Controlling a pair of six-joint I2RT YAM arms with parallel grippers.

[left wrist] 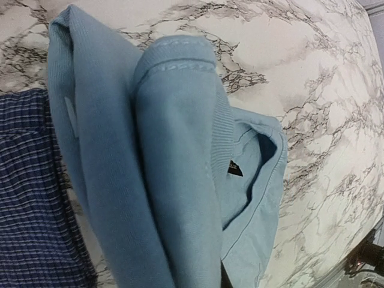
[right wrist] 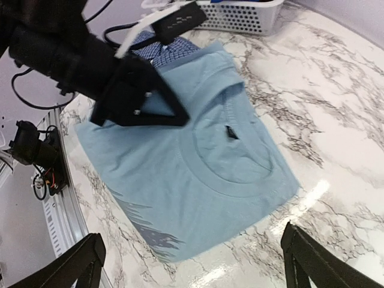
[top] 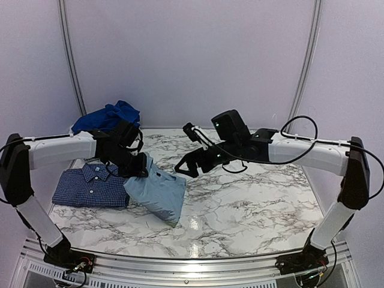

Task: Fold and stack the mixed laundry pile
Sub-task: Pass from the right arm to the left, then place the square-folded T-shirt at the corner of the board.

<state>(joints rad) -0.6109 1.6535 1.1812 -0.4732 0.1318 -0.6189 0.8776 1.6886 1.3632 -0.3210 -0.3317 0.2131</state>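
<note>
White basket (right wrist: 240,18) at 10 o'clock holds royal blue clothes (top: 108,117).
Left jaws grasp the pale blue T-shirt (top: 159,192); right jaws, at its 2 o'clock, are released.

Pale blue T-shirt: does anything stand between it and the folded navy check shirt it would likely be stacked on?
Nothing visible does. The pale blue T-shirt lies right beside the navy check shirt, their edges meeting, and the left gripper is shut on the T-shirt's raised edge.
</note>
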